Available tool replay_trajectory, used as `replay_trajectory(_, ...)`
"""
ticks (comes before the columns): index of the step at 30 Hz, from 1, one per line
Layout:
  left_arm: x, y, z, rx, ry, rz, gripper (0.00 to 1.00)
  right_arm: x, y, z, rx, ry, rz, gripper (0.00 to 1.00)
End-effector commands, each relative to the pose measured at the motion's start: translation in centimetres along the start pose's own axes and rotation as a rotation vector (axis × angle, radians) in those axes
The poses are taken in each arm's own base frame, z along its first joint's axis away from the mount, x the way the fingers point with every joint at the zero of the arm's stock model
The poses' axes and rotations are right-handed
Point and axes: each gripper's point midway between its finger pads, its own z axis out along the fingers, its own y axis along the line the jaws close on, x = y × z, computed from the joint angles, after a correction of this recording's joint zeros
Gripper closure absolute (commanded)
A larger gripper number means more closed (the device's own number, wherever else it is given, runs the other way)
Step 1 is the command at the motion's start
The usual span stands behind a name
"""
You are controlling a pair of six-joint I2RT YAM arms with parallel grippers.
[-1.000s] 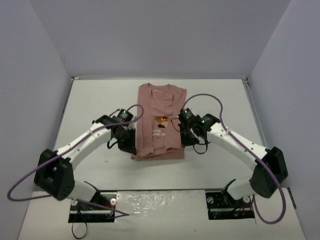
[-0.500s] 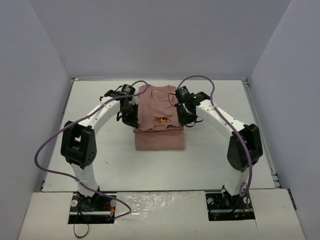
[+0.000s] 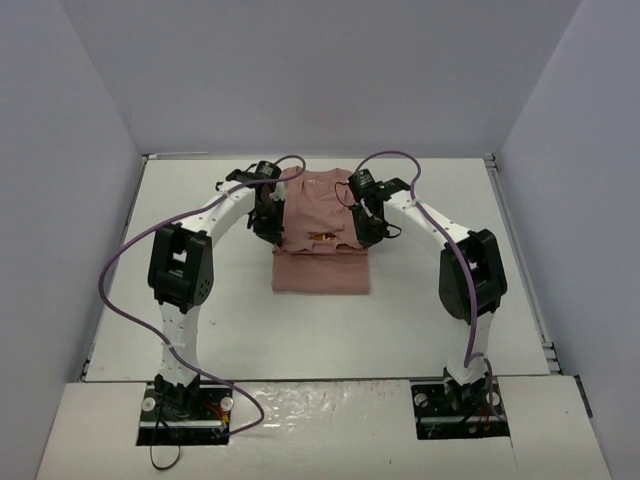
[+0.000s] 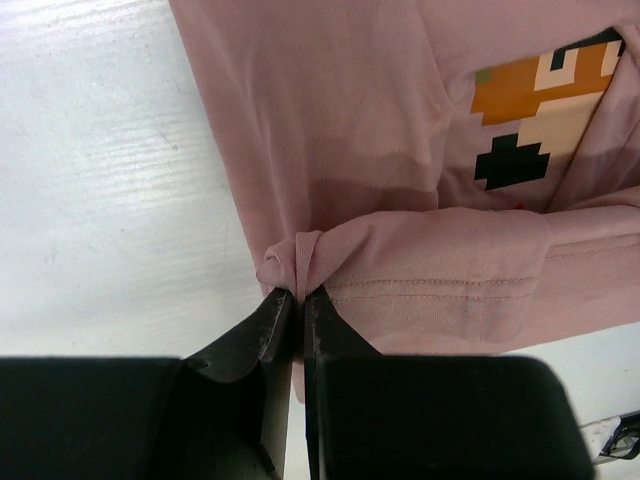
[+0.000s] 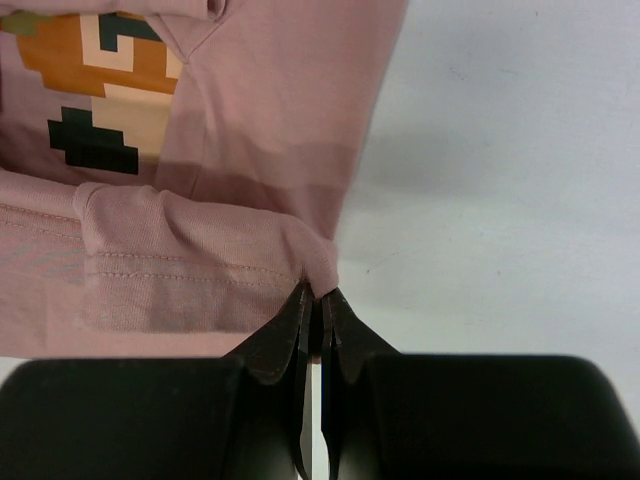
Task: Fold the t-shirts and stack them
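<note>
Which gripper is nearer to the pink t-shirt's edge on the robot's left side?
Left. The left gripper pinches the t-shirt right at that edge; the right gripper pinches the opposite edge, across the whole width of the shirt.

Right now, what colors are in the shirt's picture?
Orange, cream and dark pixel blocks on the pink t-shirt, clearest in the left wrist view.

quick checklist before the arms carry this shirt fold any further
1. Pinch of left gripper on the hem corner: ok.
2. Pinch of right gripper on its hem corner: ok.
3. Hem level across the shirt: ok in the top view.
4. Hem up at the collar: not ok, the graphic is partly uncovered.
5. Layers beneath lying flat: cannot tell.
</note>
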Motion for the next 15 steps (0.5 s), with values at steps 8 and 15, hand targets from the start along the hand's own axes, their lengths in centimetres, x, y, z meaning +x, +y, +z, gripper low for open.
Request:
replay_trajectory(8, -4.5, 0.9, -3.6, -0.057, -0.153, -0.004, 0.66, -3.0, -2.4, -0.1, 0.04, -0.045, 0.023, 0.75)
replay_trajectory(15, -8.2, -0.6, -11.4, -0.046, -0.38, 0.014, 0.47, -9.1, -0.3, -5.7, -0.092, -0.232, -0.021, 0.64)
